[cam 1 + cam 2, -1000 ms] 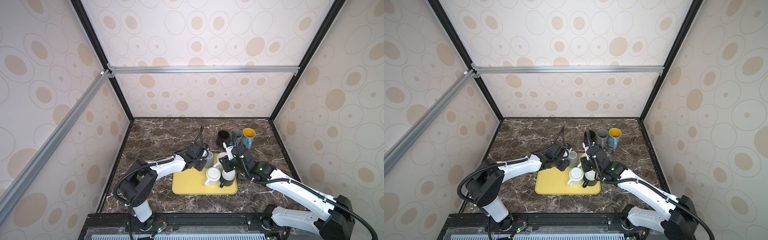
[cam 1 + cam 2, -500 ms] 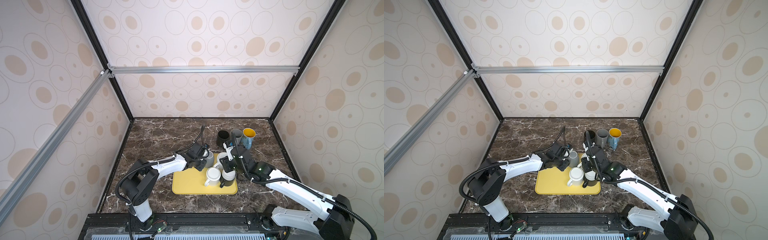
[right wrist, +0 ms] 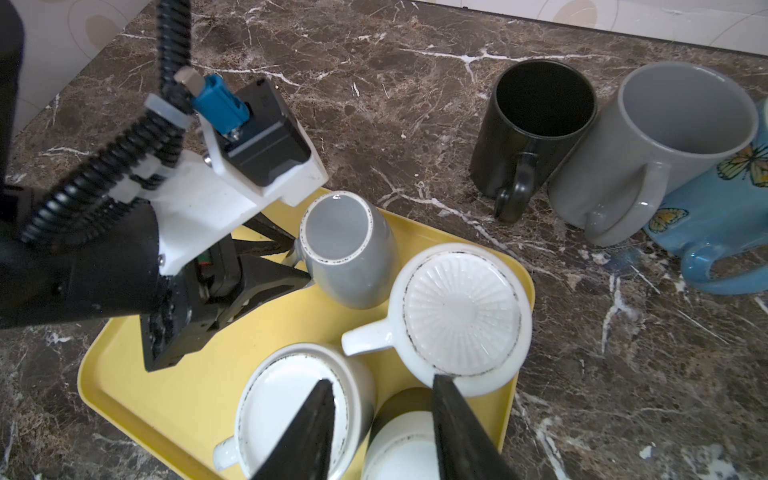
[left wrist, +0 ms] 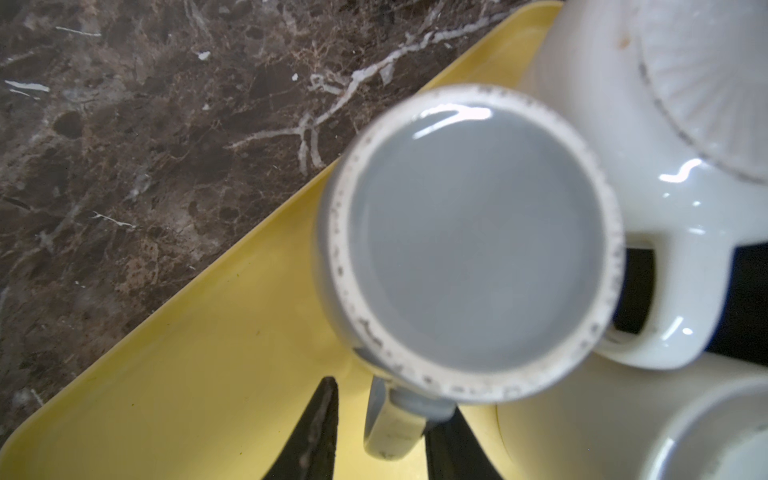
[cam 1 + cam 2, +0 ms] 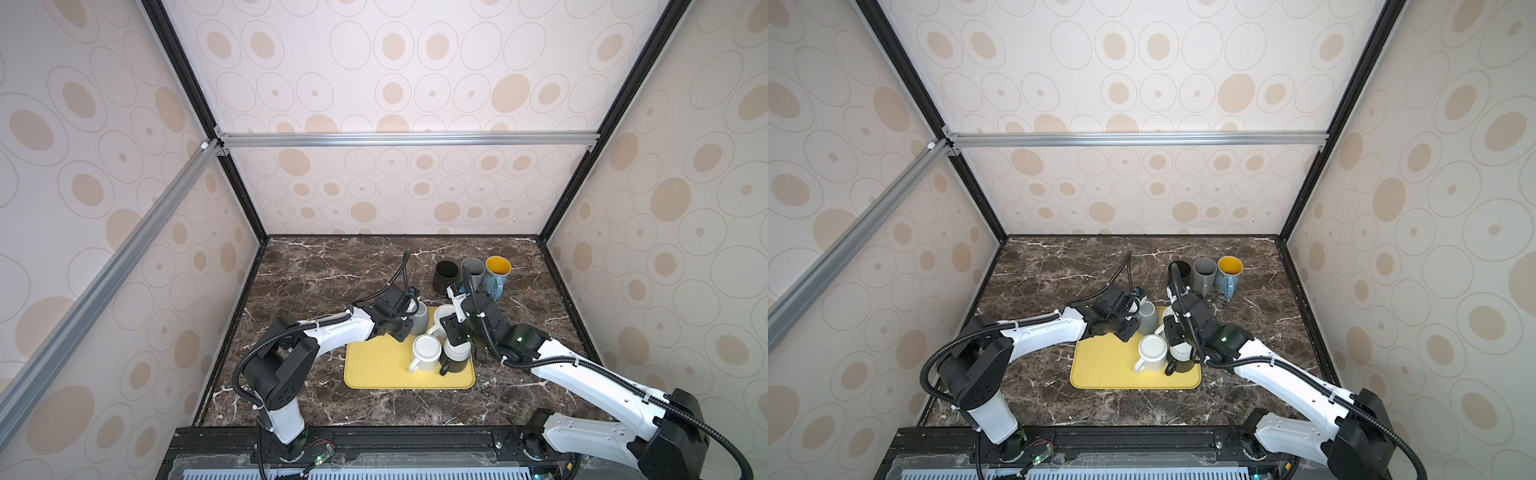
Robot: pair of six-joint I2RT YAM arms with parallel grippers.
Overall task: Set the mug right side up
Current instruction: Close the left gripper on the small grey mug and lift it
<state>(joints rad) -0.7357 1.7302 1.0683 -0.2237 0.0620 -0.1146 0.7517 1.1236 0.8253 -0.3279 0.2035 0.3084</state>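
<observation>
A grey mug [image 5: 420, 319] [image 5: 1148, 318] [image 4: 469, 241] [image 3: 347, 249] stands base up at the middle of the yellow tray's far edge. My left gripper [image 5: 406, 322] [image 5: 1134, 322] [image 4: 392, 399] [image 3: 301, 262] reaches in from the left and straddles the mug's handle [image 4: 390, 424]. One finger touches the handle, and a gap shows between the handle and the other. My right gripper [image 5: 455, 332] [image 3: 382, 380] hangs open above the other upturned mugs with nothing between its fingers.
Also base up on the tray are a white ribbed mug [image 3: 457, 311], a white mug [image 3: 291, 399] and a black mug [image 5: 455, 360], packed close beside the grey one. Upright on the marble behind stand a black mug [image 5: 446, 274], a grey mug [image 5: 473, 270] and a blue mug [image 5: 496, 276].
My left gripper's jaws have narrowed around the grey mug's handle. The right arm has held still.
</observation>
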